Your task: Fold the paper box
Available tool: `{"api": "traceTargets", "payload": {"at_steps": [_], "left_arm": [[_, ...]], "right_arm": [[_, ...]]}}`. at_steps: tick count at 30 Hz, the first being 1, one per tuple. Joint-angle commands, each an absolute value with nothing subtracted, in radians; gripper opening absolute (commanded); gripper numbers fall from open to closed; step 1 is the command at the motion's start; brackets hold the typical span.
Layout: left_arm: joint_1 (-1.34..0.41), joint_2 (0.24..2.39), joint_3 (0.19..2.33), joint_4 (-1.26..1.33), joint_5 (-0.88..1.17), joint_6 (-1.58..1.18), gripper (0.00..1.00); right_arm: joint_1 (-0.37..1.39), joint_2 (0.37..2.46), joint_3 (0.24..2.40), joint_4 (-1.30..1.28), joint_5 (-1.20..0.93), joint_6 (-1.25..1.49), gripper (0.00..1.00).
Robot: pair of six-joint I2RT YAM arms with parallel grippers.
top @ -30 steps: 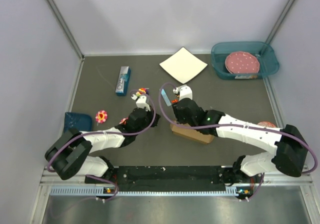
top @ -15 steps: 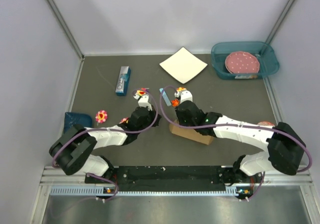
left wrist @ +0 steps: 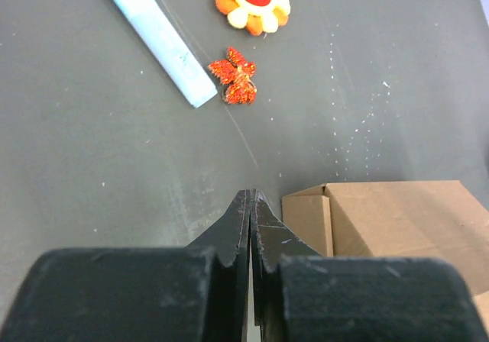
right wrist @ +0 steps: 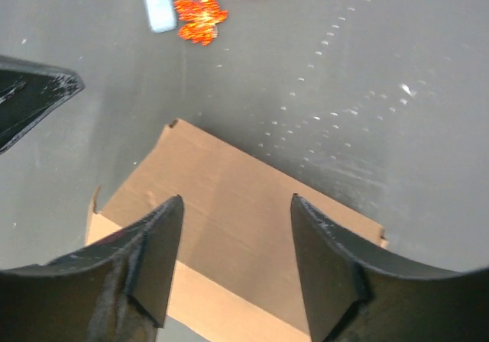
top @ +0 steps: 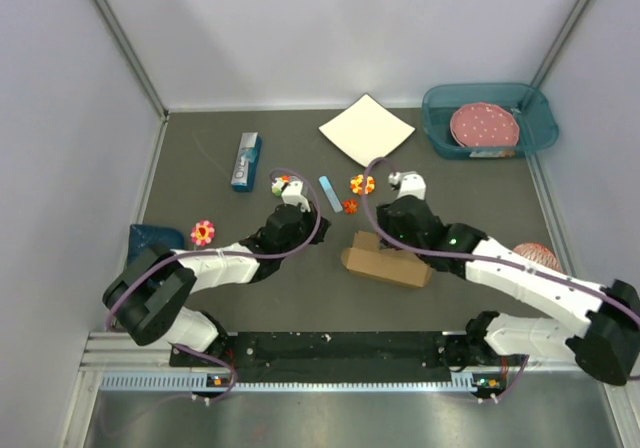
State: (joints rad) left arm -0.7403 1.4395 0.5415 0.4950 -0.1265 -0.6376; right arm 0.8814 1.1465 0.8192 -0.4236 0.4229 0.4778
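Paper box [top: 385,264] lies a little toward 5 o'clock of the middle of the dark bench [top: 200,168], a flat brown cardboard shape with a flap standing up at its 9 o'clock end. A second ago the right arm lay across it and hid the back part of it; now that arm has swung off toward 3 o'clock and the box is in plain sight. The right pincer [right wrist: 235,198] hovers over the cardboard with its jaws apart and nothing between them. The left pincer [left wrist: 250,201] is closed and empty, just off the box's 10 o'clock corner. A sunflower toy [top: 362,183], a red ornament [top: 350,206] and a blue strip [top: 331,193] lie beyond at 12 o'clock. Judging by the raised flap, folding is not finished — another press or tuck seems due
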Motion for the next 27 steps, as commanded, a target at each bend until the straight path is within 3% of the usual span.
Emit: {"api": "traceTargets", "payload": {"at_steps": [1, 9, 12, 13, 17, 27], "left_arm": [[-0.742, 1.456, 0.584, 0.528, -0.103, -0.655, 0.02], [-0.742, 1.454, 0.56, 0.535, -0.083, -0.675, 0.04], [-0.742, 1.436, 0.574, 0.505, -0.049, -0.678, 0.17], [-0.741, 1.43, 0.581, 0.482, -0.038, -0.681, 0.26], [-0.738, 1.402, 0.581, 0.466, -0.005, -0.71, 0.38], [-0.732, 1.407, 0.621, 0.446, 0.12, -0.755, 0.44]], "right_arm": [[0.755, 0.988, 0.819, -0.581, 0.401, 0.592, 0.62], [0.557, 0.808, 0.614, -0.583, 0.135, 0.712, 0.72], [0.554, 0.811, 0.592, -0.574, 0.107, 0.744, 0.73], [0.554, 0.808, 0.589, -0.574, 0.109, 0.758, 0.73], [0.539, 0.787, 0.56, -0.574, 0.115, 0.782, 0.75], [0.515, 0.742, 0.483, -0.575, 0.11, 0.828, 0.78]]}}
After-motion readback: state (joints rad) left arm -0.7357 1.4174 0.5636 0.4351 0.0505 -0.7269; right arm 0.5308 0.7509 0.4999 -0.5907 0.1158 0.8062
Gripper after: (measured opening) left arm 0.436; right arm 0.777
